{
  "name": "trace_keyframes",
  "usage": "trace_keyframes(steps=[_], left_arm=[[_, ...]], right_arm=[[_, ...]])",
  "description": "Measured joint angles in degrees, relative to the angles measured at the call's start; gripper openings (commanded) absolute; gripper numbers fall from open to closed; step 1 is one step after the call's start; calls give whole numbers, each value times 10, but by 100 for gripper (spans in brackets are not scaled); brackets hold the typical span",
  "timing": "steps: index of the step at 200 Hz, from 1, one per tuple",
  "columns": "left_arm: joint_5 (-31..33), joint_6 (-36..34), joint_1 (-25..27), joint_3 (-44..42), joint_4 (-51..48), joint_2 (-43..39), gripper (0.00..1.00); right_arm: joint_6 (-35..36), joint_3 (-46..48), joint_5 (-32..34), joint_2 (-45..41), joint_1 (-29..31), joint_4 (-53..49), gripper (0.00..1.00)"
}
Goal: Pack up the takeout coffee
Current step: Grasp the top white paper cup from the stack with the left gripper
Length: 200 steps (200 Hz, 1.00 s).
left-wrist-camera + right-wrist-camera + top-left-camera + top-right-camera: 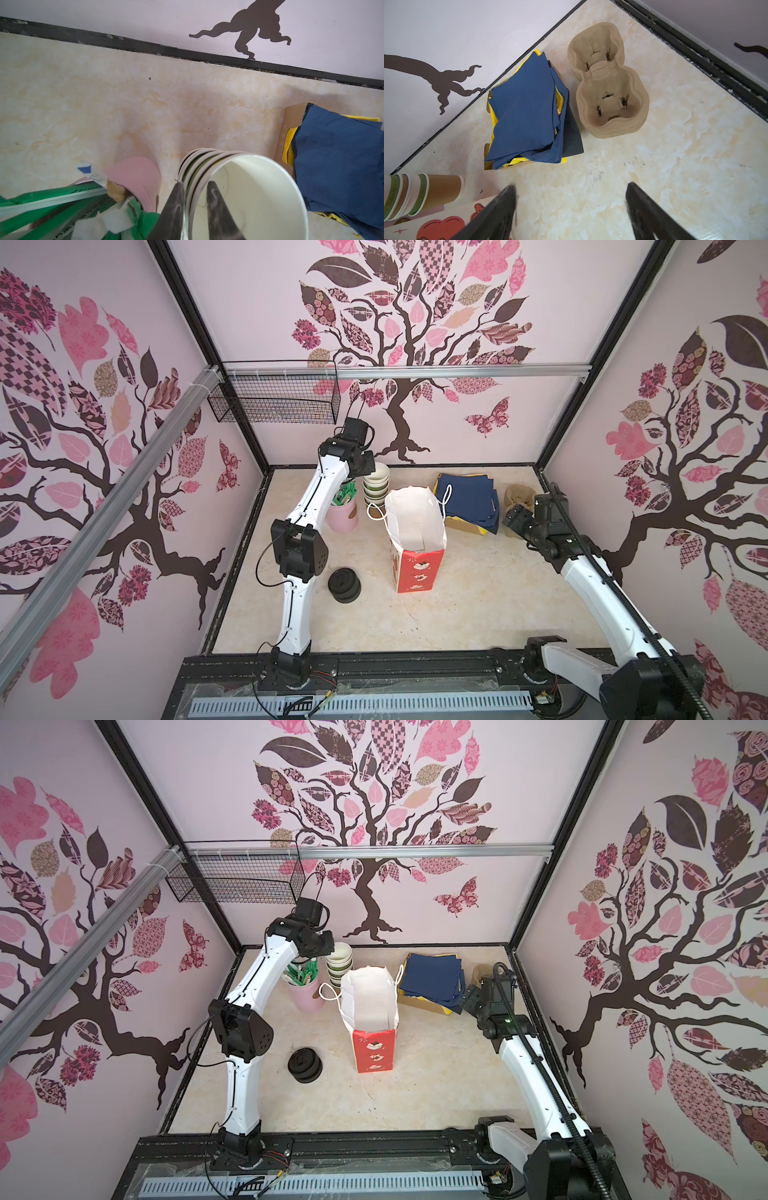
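Item: cup stack [376, 489], unlidded, just behind paper bag [415, 572]. Judged light, crushable; best taken at top rim; left gripper [195, 182] set narrow astride it, clamp unconfirmed; right gripper [571, 184] wide, empty.

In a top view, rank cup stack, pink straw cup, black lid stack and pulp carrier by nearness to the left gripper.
1. cup stack, at the back; the left gripper straddles its top rim.
2. pink straw cup, just left of that stack.
3. black lid stack, front left, by the left arm.
4. pulp carrier, far right at the back.
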<state>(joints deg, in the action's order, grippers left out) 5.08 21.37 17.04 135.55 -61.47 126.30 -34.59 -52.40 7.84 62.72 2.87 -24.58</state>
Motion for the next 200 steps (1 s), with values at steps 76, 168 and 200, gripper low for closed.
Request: trace_keyframes(steps=[76,168,200], left_arm=[[-2,-2,1,0,-5,0,9],[-2,-3,2,-1,-11,-13,2],[-3,-4,3,-12,-12,-38,2]], right_arm=[[-3,5,0,0,0,3,85],[-11,5,0,-2,0,3,85],[-13,5,0,-2,0,3,84]])
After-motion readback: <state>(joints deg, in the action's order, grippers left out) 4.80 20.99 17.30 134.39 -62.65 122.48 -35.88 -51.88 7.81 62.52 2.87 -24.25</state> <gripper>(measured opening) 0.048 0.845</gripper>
